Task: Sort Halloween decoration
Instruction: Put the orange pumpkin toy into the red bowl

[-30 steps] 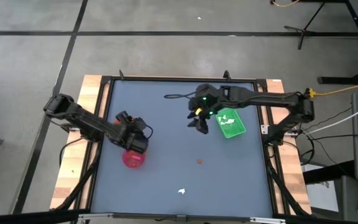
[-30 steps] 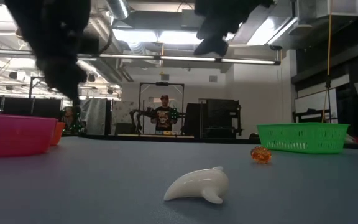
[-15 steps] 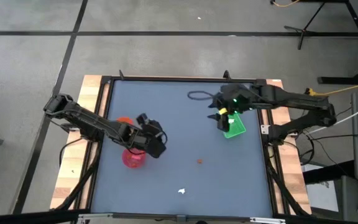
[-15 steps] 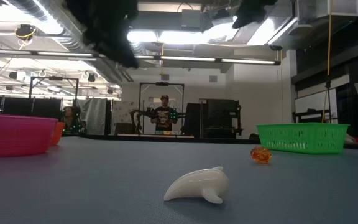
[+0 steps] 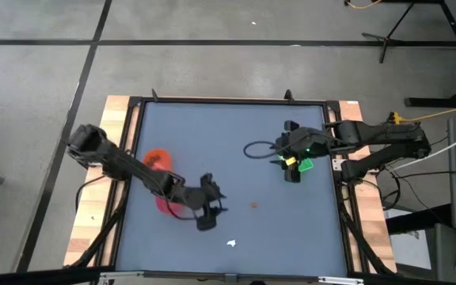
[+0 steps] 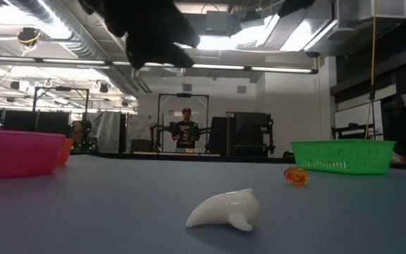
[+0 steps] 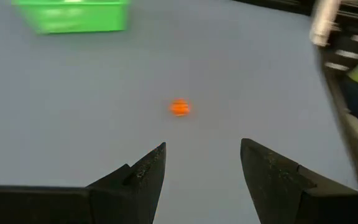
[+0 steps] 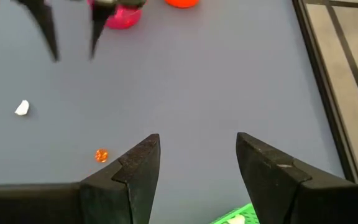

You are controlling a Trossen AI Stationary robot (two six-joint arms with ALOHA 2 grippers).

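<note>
Risk lies with the left gripper (image 5: 206, 215), jaws apart and empty above the table (image 5: 212, 142): closing off-centre could flick the tiny orange piece (image 7: 179, 107) away.

On the table (image 5: 212, 142), two bowls (image 5: 165, 204) sit at the left and the tray (image 5: 305, 165) at the right, with a round piece (image 5: 253, 205) and a curved piece (image 5: 231, 243) lying between, toward the front edge.

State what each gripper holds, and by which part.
Nothing is held. The left gripper and the right gripper are both open and empty above the table.
</note>
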